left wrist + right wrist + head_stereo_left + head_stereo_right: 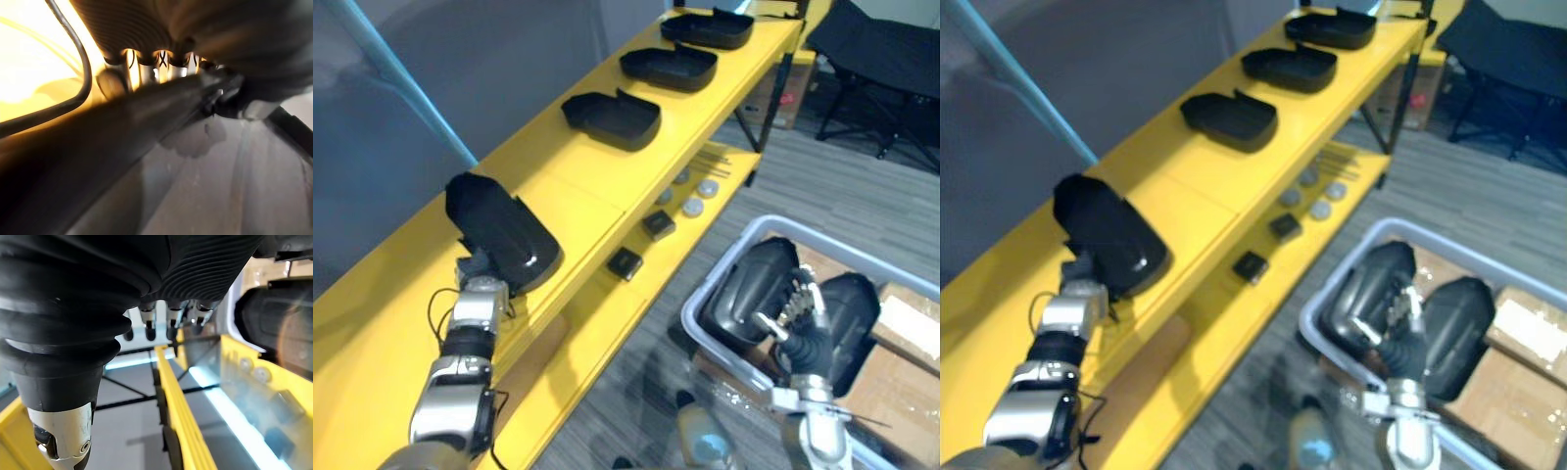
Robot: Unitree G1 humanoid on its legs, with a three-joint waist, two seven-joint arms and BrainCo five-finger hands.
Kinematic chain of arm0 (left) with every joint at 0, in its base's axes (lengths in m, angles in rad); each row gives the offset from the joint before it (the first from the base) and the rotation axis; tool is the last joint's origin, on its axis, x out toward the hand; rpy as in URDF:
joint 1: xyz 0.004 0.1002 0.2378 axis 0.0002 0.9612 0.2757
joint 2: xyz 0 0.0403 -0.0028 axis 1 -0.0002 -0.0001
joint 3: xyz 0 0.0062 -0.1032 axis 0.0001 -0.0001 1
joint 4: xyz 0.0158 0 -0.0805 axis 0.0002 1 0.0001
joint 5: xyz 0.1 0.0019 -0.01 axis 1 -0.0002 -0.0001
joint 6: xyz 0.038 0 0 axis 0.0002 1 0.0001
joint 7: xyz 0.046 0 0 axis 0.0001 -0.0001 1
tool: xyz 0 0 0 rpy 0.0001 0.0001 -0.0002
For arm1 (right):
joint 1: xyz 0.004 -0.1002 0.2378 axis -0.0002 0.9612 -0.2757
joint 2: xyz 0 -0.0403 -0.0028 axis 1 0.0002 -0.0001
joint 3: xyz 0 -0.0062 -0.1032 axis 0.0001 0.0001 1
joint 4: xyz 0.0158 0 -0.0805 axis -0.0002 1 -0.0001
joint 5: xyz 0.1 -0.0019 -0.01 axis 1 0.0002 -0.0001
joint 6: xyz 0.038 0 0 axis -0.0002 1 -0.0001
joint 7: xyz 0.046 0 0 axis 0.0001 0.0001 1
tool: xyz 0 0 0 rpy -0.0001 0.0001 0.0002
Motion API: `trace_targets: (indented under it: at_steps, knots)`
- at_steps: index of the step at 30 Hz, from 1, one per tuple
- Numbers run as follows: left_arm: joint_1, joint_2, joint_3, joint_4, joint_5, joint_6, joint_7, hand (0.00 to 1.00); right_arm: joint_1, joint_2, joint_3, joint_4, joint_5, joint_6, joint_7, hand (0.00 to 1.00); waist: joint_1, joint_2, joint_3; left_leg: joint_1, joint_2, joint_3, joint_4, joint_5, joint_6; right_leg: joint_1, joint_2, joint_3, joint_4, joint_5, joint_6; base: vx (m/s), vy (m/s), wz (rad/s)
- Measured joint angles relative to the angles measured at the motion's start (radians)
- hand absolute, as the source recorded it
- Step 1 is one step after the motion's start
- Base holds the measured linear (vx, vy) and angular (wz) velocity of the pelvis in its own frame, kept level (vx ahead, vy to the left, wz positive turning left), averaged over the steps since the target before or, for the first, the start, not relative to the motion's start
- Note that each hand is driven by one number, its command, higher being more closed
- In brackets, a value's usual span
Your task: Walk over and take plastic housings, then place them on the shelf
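**Left hand** [480,286]: located at the front edge of the yellow shelf [372,318], under the near end of the held housing [499,230]. This black housing is tilted, with its glossy outer side facing up and its far end raised off the top board. In the left wrist view the fingers [146,66] run side by side behind the housing's rim and grip it. Their tips are hidden.

**Right hand** [800,313]: positioned over the grey bin [689,318] on the carpet, well apart from the shelf. In the right wrist view its fingers [149,325] hang relaxed, side by side, and hold nothing. Whether they touch the parts below cannot be told.

**Bin contents:** the left bin housing [749,289] and the right bin housing [852,313] stand on either side of the right hand.

**Top board:** three housings lie hollow side up in a spaced row beyond the held one:
- nearest shelf housing [612,117]
- middle shelf housing [671,67]
- farthest shelf housing [710,26]

**Lower board:** two small black blocks [625,262] and several grey discs [693,206] lie apart from each other.

**Surroundings:** a cardboard box [906,328] sits just beside the bin, and a black chair [876,49] stands past the far end of the shelf
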Motion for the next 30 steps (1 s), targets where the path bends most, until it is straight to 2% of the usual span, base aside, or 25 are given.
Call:
trace_targets:
  at_steps: [4, 7, 13, 18, 19, 21, 22, 24, 26, 28, 30]
  knots:
    - [0.000, -0.023, 0.002, 0.003, -0.074, -0.012, 0.063, 0.00, 0.018, -0.010, 0.033, -0.018, 0.000, 0.017, -0.001, 0.00, 0.000, 0.006, 0.001, -0.001, 0.000, 0.018, 0.012, 0.001, 0.001, -0.005, 0.001, 0.005, 0.010, -0.003, -0.001, -0.02, -0.013, -0.04]
    - [0.008, -0.042, 0.006, 0.002, -0.128, -0.049, 0.124, 0.00, 0.033, -0.010, 0.053, -0.039, -0.001, 0.021, 0.000, 0.00, 0.001, 0.013, 0.004, 0.000, -0.002, 0.021, 0.021, 0.001, 0.002, -0.003, -0.004, 0.005, 0.010, -0.003, -0.001, -0.03, 0.006, -0.04]
    - [0.055, -0.116, 0.046, -0.015, -0.264, -0.155, 0.261, 0.00, 0.066, -0.014, 0.083, -0.065, -0.002, 0.021, -0.001, 0.00, 0.001, 0.012, 0.005, 0.001, -0.013, 0.045, 0.078, 0.019, 0.029, 0.033, -0.037, -0.007, -0.010, -0.001, 0.002, -0.03, 0.013, -0.01]
    - [0.098, -0.176, 0.083, -0.041, -0.356, -0.256, 0.387, 0.00, 0.093, -0.028, 0.089, -0.093, -0.003, 0.020, 0.002, 0.00, 0.003, 0.009, 0.006, 0.001, -0.030, 0.057, 0.086, 0.047, 0.072, 0.068, -0.065, -0.014, -0.063, 0.014, 0.015, -0.05, 0.040, -0.02]
    - [0.107, -0.189, 0.093, -0.046, -0.355, -0.283, 0.423, 0.00, 0.102, -0.035, 0.101, -0.099, -0.003, 0.019, 0.003, 0.00, 0.004, 0.010, 0.006, 0.000, -0.031, 0.071, 0.094, 0.050, 0.075, 0.076, -0.071, -0.015, -0.078, 0.017, 0.018, -0.05, 0.060, 0.03]
    - [0.124, -0.191, 0.093, -0.063, -0.354, -0.303, 0.451, 0.00, 0.109, -0.038, 0.114, -0.101, -0.004, 0.019, 0.008, 0.00, 0.005, 0.009, 0.006, 0.000, -0.031, 0.068, 0.103, 0.050, 0.075, 0.089, -0.073, -0.015, -0.099, 0.026, 0.022, -0.05, 0.056, -0.03]
    - [0.138, -0.191, 0.117, -0.094, -0.349, -0.331, 0.485, 0.00, 0.116, -0.039, 0.127, -0.109, -0.004, 0.017, 0.020, 0.00, 0.007, 0.010, 0.006, -0.001, -0.031, 0.067, 0.107, 0.050, 0.075, 0.114, -0.076, -0.015, -0.143, 0.050, 0.030, -0.07, 0.069, -0.02]
    - [0.137, -0.188, 0.144, -0.129, -0.342, -0.338, 0.511, 0.00, 0.126, -0.044, 0.131, -0.117, -0.005, 0.016, 0.022, 0.00, 0.014, 0.012, 0.004, -0.003, -0.031, 0.067, 0.102, 0.050, 0.075, 0.123, -0.077, -0.015, -0.172, 0.059, 0.036, -0.07, 0.072, -0.01]
    - [0.137, -0.176, 0.162, -0.173, -0.342, -0.360, 0.532, 0.00, 0.143, -0.050, 0.131, -0.132, -0.004, 0.013, 0.023, 0.00, 0.034, 0.025, -0.001, 0.001, -0.029, 0.062, 0.059, 0.023, 0.076, 0.102, -0.068, -0.024, -0.126, 0.058, 0.043, -0.05, 0.066, 0.06]
    - [0.155, -0.150, 0.171, -0.188, -0.344, -0.367, 0.535, 0.00, 0.167, -0.055, 0.133, -0.161, -0.005, 0.010, 0.029, 0.00, 0.030, 0.024, 0.001, -0.003, -0.032, 0.070, 0.074, -0.031, 0.065, 0.081, -0.082, -0.039, -0.064, 0.069, 0.059, -0.10, 0.010, 0.27]
    - [0.185, -0.149, 0.212, -0.190, -0.345, -0.368, 0.534, 0.00, 0.177, -0.078, 0.140, -0.165, -0.005, 0.007, 0.042, 0.00, 0.031, 0.043, -0.007, -0.002, -0.034, 0.080, 0.075, -0.031, 0.065, 0.047, -0.087, -0.036, 0.084, 0.017, 0.044, -0.04, -0.016, 0.08]
